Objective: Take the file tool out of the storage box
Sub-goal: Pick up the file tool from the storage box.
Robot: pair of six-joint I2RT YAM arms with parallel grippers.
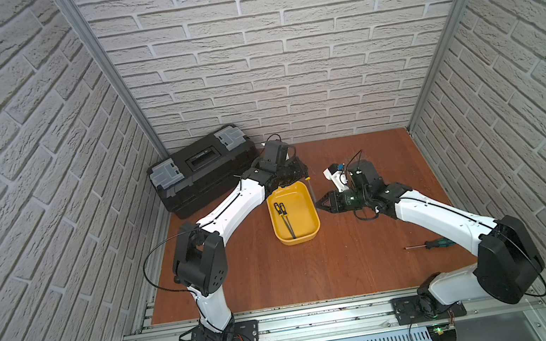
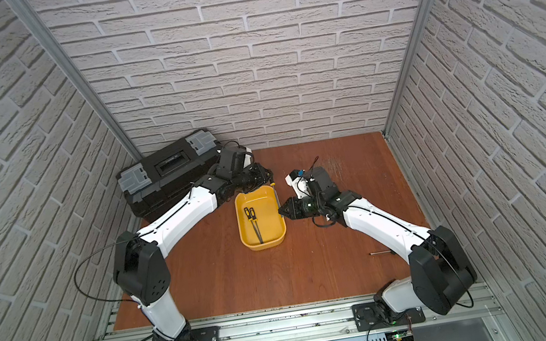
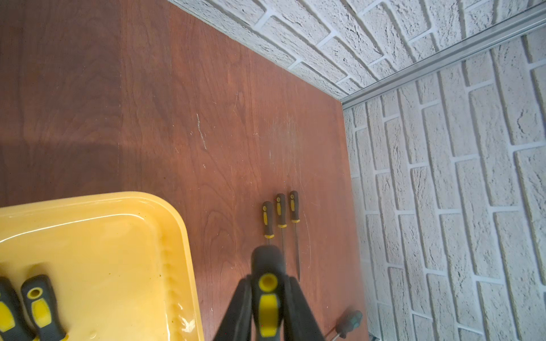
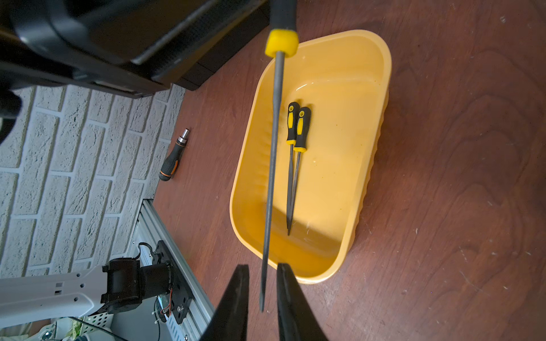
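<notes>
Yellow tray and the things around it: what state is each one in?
Shallow yellow plastic tray: upright, holding two files.
Black-and-yellow-handled file: in the air, out of the tray.
Left gripper: shut on that file's handle.
Right gripper: open, jaws either side of the blade tip.
Large black toolbox: lid closed.
Three more files: lying on the table.

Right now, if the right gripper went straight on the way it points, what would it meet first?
The file: its blade tip sits between the open jaws of the right gripper. Beyond that, probably the storage box wall, though depth is unclear.
</notes>
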